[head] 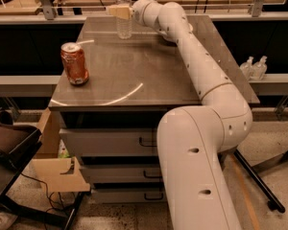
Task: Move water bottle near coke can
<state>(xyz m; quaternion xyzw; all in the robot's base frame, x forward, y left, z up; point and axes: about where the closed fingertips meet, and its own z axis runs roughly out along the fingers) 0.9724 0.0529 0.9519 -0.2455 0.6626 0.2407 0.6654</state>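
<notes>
Starting to close on the upright water bottle, the end effector sits well apart from the coke can.

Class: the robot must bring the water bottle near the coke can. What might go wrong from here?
The gripper meets the water bottle high up, by the far edge of the table: the tall bottle may tip or fall behind. The coke can stands near the left edge: a careless approach might knock it off.
</notes>
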